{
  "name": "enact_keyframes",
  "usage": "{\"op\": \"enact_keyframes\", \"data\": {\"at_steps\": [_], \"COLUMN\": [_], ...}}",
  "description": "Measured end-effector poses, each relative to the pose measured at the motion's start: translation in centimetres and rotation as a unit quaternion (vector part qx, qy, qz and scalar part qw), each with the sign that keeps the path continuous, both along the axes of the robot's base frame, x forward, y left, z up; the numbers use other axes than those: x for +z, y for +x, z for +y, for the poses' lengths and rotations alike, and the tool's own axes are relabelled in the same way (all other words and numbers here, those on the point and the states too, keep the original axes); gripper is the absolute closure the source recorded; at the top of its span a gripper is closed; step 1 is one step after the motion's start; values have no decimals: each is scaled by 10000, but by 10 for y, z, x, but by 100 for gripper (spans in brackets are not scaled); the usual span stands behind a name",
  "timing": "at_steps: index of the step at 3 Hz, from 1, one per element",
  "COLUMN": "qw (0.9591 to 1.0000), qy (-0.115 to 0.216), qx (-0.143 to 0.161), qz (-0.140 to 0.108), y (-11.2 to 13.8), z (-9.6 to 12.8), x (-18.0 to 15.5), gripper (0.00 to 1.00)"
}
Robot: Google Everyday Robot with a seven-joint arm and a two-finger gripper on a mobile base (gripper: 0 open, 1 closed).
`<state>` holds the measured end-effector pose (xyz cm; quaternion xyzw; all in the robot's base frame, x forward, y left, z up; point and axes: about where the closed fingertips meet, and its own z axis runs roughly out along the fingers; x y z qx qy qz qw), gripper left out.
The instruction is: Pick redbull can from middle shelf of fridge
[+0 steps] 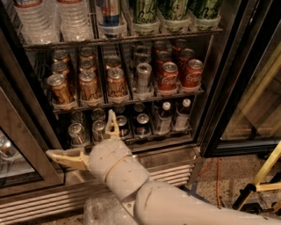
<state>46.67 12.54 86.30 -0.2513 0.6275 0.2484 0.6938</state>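
The redbull can (143,77), slim and silver, stands at the front of its lane on the middle shelf (127,102) of the fridge (221,88). Bronze cans (89,85) stand to its left and red cola cans (169,78) to its right. My gripper (80,132) is open, with one finger (112,124) pointing up and the other (63,157) pointing left. It hangs in front of the lower rack, below and to the left of the redbull can, and touches nothing.
Water bottles (44,19) and green cans (145,13) fill the top rack. Dark-blue cans (142,124) and small bottles (163,117) line the lower rack. The glass door (254,88) stands open at right. A yellow pole (265,171) leans at lower right. Crumpled plastic (103,211) lies by the base.
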Motion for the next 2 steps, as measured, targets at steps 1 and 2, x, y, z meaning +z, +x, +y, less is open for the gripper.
{"op": "enact_keyframes", "data": {"at_steps": [1,2], "qw": [9994,9994], "qy": [12,35], "qx": [-343,-354], "qz": [-69,-59], "y": [11,10], "z": [-9,-7], "x": [3,1], "gripper": [0,0]}}
